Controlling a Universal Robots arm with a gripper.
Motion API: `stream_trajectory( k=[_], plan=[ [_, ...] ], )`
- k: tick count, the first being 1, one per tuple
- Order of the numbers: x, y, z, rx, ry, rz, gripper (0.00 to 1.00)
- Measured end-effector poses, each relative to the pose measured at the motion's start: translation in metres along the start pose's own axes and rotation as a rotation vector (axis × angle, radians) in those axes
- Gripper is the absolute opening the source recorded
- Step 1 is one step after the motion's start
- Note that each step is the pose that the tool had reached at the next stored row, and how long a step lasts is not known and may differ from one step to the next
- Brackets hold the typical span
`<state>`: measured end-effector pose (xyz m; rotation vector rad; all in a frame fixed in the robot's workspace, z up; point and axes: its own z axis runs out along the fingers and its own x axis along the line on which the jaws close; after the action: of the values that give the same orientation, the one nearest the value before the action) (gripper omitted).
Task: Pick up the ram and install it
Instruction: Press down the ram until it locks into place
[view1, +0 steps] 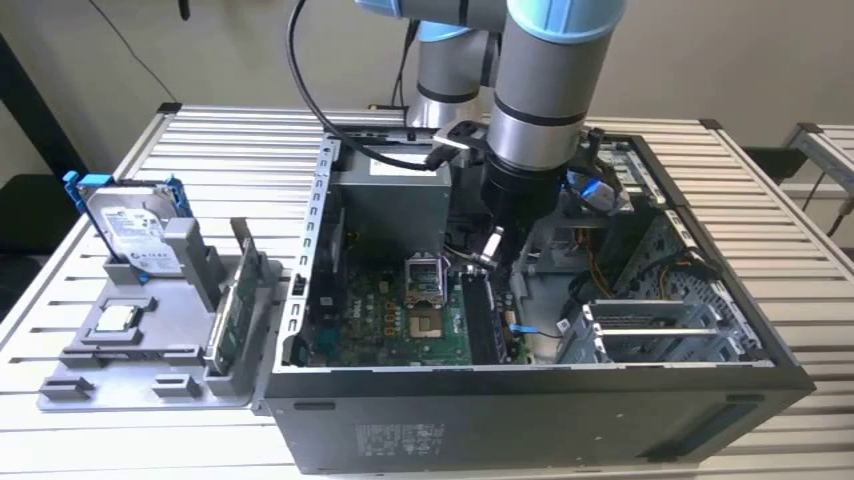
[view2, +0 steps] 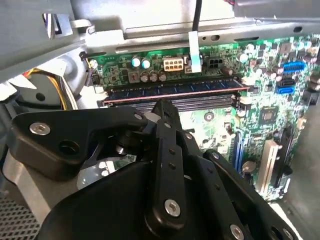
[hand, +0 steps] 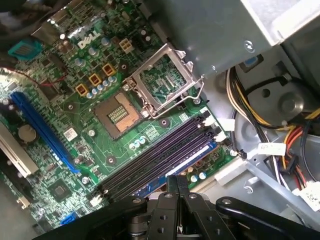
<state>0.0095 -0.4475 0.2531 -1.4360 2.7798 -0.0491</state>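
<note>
Inside the computer case (view1: 534, 400), the gripper (hand: 176, 184) hangs with fingers pressed together, holding nothing, directly above the ram (view2: 175, 90). That ram sits in the outermost motherboard slot, its long axis running along the slots just beyond the fingertips.

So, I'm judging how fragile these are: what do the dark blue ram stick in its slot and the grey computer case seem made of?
The dark blue ram stick looks like thin rigid circuit board, matte, with a row of black chips. The grey computer case looks like painted sheet metal: flat folded panels, punched holes. The black gripper beside the stick is probably matte plastic or coated metal.
</note>
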Motion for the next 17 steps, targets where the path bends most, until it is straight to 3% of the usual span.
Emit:
stream_trajectory(
  k=[8,17],
  plan=[
    [0.0,0.0001,0.0031,0.0014,-0.0055,-0.133,0.11],
    [0.0005,-0.0002,0.0044,0.0012,-0.0081,-0.21,0.11]
  ],
)
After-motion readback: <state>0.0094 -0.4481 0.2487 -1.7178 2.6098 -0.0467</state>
